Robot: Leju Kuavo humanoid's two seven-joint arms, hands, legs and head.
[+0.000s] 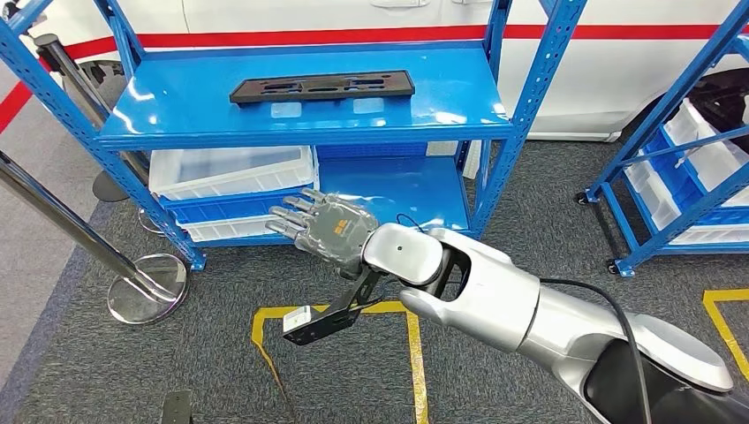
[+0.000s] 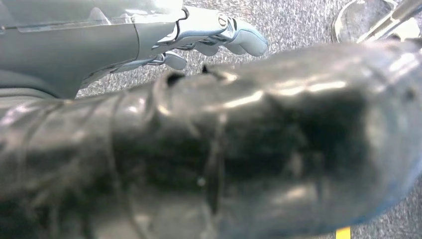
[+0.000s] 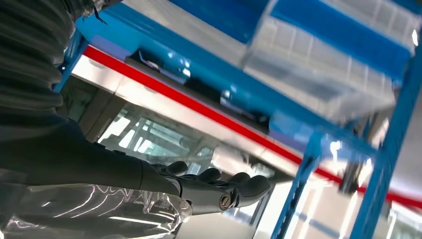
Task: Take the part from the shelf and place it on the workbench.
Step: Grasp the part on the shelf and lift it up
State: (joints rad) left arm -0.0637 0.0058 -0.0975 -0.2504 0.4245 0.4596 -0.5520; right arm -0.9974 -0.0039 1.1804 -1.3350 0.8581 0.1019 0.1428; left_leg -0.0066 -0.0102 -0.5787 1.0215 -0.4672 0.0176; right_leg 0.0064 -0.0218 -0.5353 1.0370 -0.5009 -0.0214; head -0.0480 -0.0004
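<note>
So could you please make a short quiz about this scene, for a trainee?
1. True or false: the black part lies on the top shelf.
2. Which hand reaches toward the rack? A) left B) right
3. Fill in: the right hand holds ____.

Key:
1. True; the part lies flat on the blue top shelf.
2. B; the right hand is stretched out in front of the lower shelf, below the part. The left hand is over the grey floor instead.
3. Nothing; its fingers are spread and apart.
</note>
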